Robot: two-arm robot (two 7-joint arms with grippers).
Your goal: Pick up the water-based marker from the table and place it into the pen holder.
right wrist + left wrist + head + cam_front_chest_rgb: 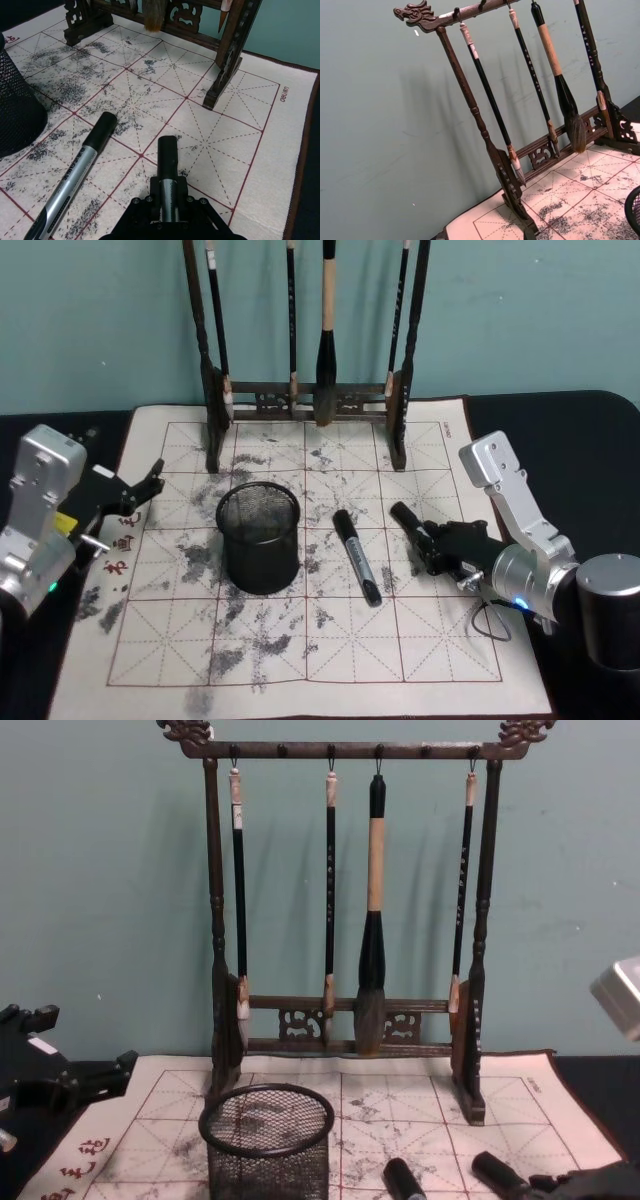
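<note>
While your left gripper sat parked at the left edge of the calligraphy mat, your right gripper was clamped on a water-based marker, just right of the mesh pen holder. A second marker lay flat on the mat between that cup and your right gripper.

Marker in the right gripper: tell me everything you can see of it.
A silver-barrelled marker with printed lettering and a black cap, looks plastic. It lies about level, cap toward the dark wooden brush rack; the right gripper clamps its barrel. Resting on the ink-stained grid mat or just above: unclear.
</note>
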